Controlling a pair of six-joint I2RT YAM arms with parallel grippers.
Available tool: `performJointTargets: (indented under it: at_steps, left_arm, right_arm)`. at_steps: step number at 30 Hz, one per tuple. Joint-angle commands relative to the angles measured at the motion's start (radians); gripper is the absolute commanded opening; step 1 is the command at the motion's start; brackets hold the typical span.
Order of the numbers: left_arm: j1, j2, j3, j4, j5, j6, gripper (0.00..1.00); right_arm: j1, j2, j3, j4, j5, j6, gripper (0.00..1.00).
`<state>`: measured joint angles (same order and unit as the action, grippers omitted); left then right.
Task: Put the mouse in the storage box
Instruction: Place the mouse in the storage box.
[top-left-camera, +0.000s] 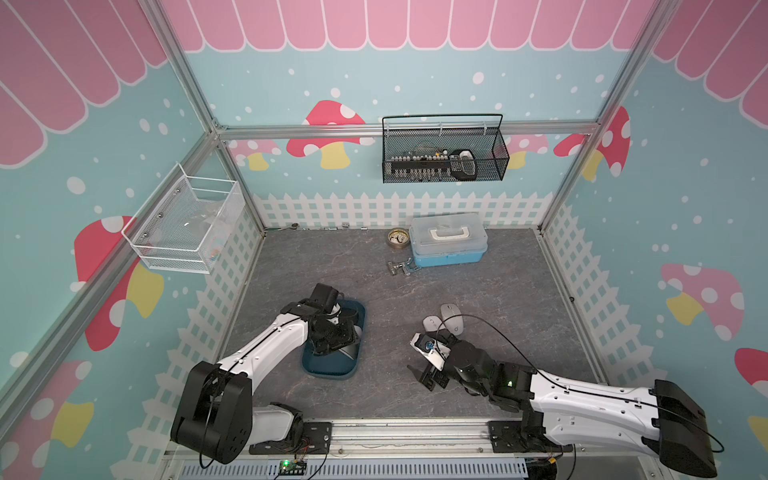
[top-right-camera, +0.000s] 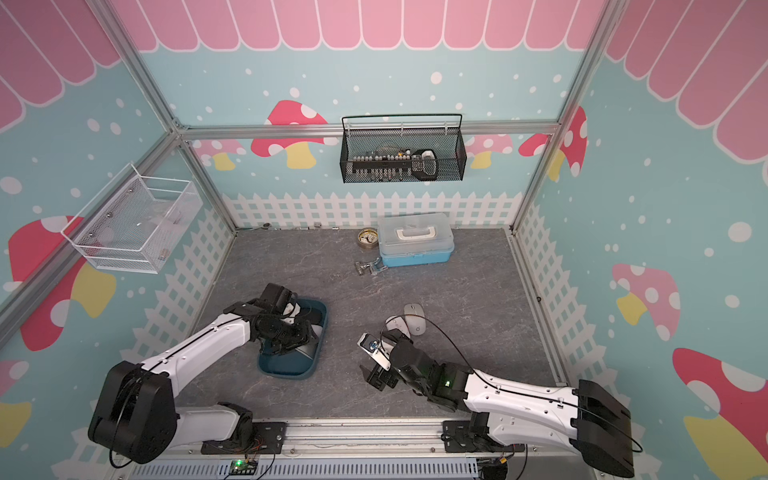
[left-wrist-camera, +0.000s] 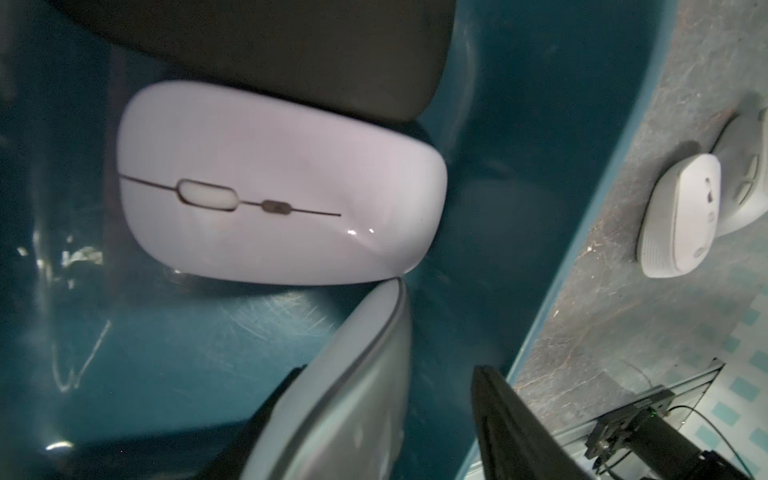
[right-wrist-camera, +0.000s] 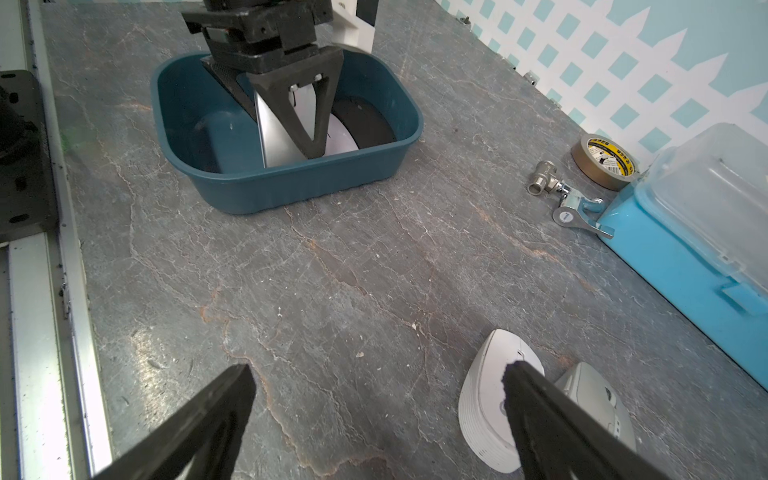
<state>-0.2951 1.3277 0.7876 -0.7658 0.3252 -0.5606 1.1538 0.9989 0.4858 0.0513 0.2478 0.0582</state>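
The dark teal storage box (top-left-camera: 328, 374) (top-right-camera: 286, 372) (right-wrist-camera: 299, 187) sits at the front left of the table. My left gripper (top-left-camera: 345, 336) (left-wrist-camera: 390, 370) reaches down into it, open. A silver-grey mouse (left-wrist-camera: 345, 395) (right-wrist-camera: 272, 133) stands on edge between the jaws, leaning on one finger with a gap to the other. A white mouse (left-wrist-camera: 282, 183) and a black mouse (left-wrist-camera: 291, 50) lie on the box floor beside it. Two more white mice (top-left-camera: 432, 323) (top-left-camera: 452, 318) lie on the table. My right gripper (top-left-camera: 424, 376) (right-wrist-camera: 378, 370) hangs open just in front of them, holding nothing.
A light blue case (top-left-camera: 446, 243) with a clear lid stands at the back, with a tape roll (top-left-camera: 398, 238) and a metal fitting (top-left-camera: 401, 266) beside it. A black wire basket (top-left-camera: 444, 153) and a white wire basket (top-left-camera: 187, 224) hang on the walls.
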Motion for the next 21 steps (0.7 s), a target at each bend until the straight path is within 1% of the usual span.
performJointTargets:
  at_steps: [1, 3, 5, 8, 13, 15, 17, 21]
  left_arm:
    - [0.007, -0.015, 0.001, 0.0, 0.0, 0.006, 0.71]
    - [0.015, -0.033, 0.004, -0.006, -0.012, 0.005, 0.75]
    - [0.026, -0.048, 0.021, -0.031, -0.048, 0.01, 0.78]
    - [0.041, -0.064, 0.043, -0.061, -0.093, 0.021, 0.81]
    - [0.066, -0.056, 0.051, -0.09, -0.1, 0.056, 0.82]
    - [0.068, -0.061, 0.06, -0.099, -0.117, 0.054, 0.83]
    - [0.069, -0.066, 0.065, -0.1, -0.116, 0.057, 0.85]
    - [0.069, -0.074, 0.068, -0.11, -0.11, 0.057, 0.86]
  right_arm:
    - [0.006, 0.02, 0.026, -0.018, 0.007, 0.015, 0.99]
    - [0.006, 0.029, 0.029, -0.024, 0.005, 0.018, 0.99]
    - [0.006, 0.034, 0.032, -0.028, 0.006, 0.019, 0.99]
    - [0.006, 0.032, 0.033, -0.034, 0.041, 0.035, 0.99]
    - [0.006, 0.031, 0.032, -0.036, 0.036, 0.037, 0.99]
    - [0.006, 0.033, 0.031, -0.036, 0.036, 0.04, 0.99]
    - [0.006, 0.036, 0.031, -0.036, 0.036, 0.043, 0.99]
    - [0.006, 0.045, 0.031, -0.036, 0.04, 0.044, 0.99]
